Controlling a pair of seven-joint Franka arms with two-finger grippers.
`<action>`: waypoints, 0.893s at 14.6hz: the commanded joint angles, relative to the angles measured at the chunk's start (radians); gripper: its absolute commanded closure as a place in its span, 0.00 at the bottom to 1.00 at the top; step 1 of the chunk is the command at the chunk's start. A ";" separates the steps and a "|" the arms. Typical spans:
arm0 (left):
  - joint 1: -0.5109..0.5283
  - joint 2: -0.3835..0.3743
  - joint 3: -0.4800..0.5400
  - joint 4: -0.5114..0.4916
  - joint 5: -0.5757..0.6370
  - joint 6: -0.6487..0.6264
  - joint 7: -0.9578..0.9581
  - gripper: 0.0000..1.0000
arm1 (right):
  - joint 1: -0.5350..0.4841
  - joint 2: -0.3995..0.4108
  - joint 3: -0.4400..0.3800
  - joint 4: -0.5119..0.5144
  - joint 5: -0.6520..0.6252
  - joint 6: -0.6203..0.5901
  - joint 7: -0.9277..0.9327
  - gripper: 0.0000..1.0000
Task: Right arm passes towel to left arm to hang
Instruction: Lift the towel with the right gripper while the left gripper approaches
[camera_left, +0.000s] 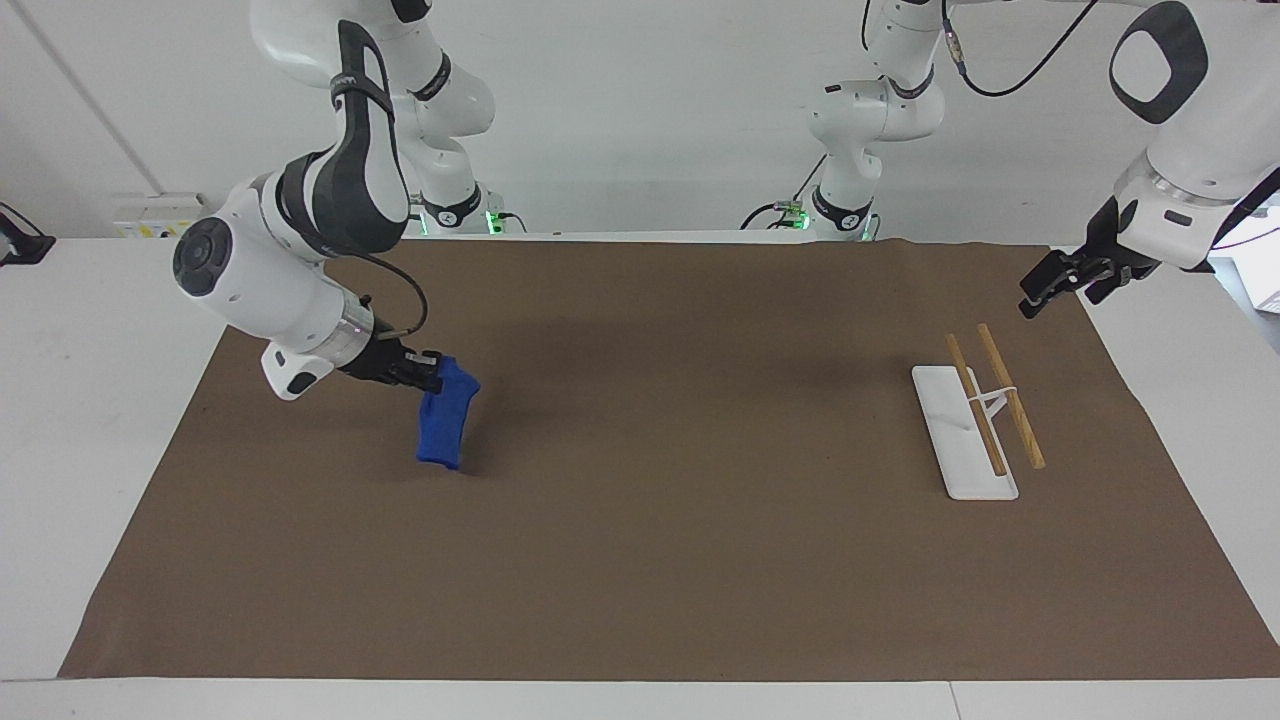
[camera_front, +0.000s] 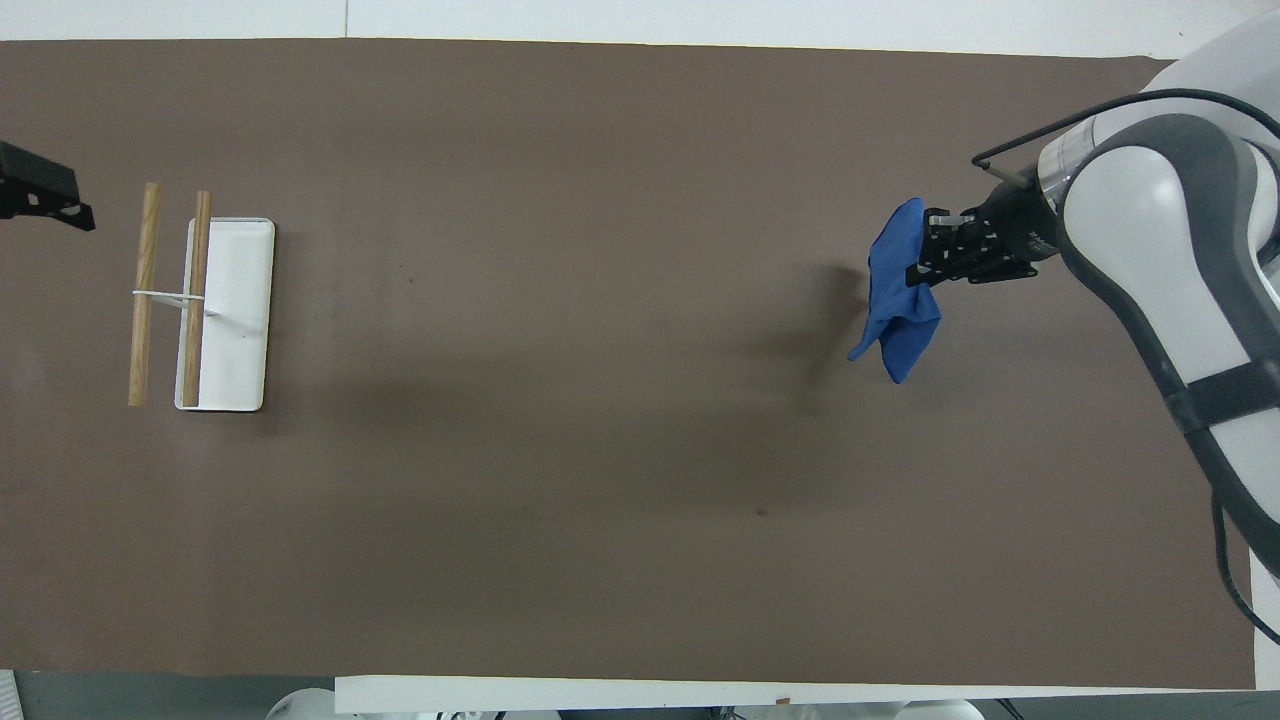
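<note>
The blue towel (camera_left: 444, 420) hangs bunched from my right gripper (camera_left: 432, 377), which is shut on its upper edge and holds it in the air over the brown mat at the right arm's end of the table. It also shows in the overhead view (camera_front: 898, 300), drooping from the right gripper (camera_front: 928, 262). My left gripper (camera_left: 1045, 282) waits in the air over the mat's edge at the left arm's end, near the wooden rack; only its tip shows in the overhead view (camera_front: 45, 196).
A white base plate (camera_left: 958, 435) with two wooden rails (camera_left: 1010, 395) stands on the brown mat (camera_left: 680, 520) toward the left arm's end. It also shows in the overhead view (camera_front: 235, 310).
</note>
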 joint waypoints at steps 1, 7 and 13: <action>-0.106 -0.016 -0.001 -0.048 -0.002 0.149 -0.391 0.00 | 0.039 -0.003 0.027 0.016 0.162 -0.003 0.217 1.00; -0.315 0.009 -0.001 -0.085 -0.012 0.267 -0.898 0.00 | 0.220 -0.006 0.029 0.008 0.408 0.134 0.516 1.00; -0.460 -0.004 -0.001 -0.247 -0.019 0.306 -1.274 0.00 | 0.256 -0.006 0.029 0.002 0.569 0.212 0.740 1.00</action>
